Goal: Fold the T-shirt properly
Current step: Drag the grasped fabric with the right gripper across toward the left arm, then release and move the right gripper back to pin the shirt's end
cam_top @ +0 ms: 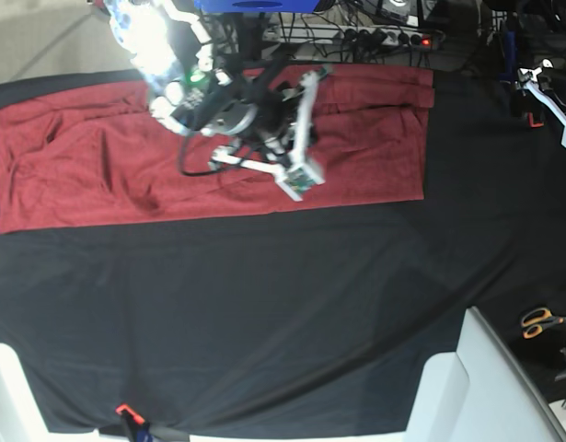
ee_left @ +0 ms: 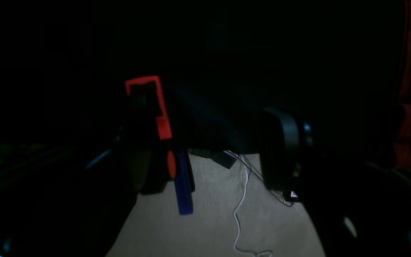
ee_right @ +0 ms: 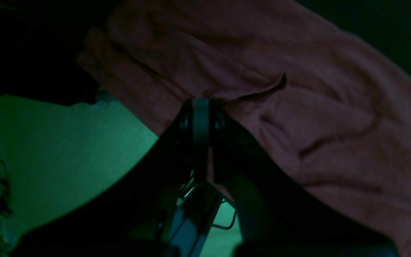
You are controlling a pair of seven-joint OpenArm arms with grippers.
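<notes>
T-shirt (cam_top: pixel 209 157) lies flat along the far edge of your black cloth sheet (cam_top: pixel 283 313), no readable print on it. Your right gripper (ee_right: pixel 201 103) is clamped on a fabric ridge; left one looks parted and empty, though that view's murky.

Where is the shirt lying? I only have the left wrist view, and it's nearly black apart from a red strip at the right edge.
Observer: In the base view the T-shirt is spread as a wide band along the far side of the black cloth.
Operator: What is the other arm doing?
Observer: The right wrist view shows the right gripper with its jaws shut on a pucker of the shirt's fabric.
Operator: Is anything loose nearby?
Observer: Orange-handled scissors lie near the base view's right edge, well apart from the shirt.
</notes>
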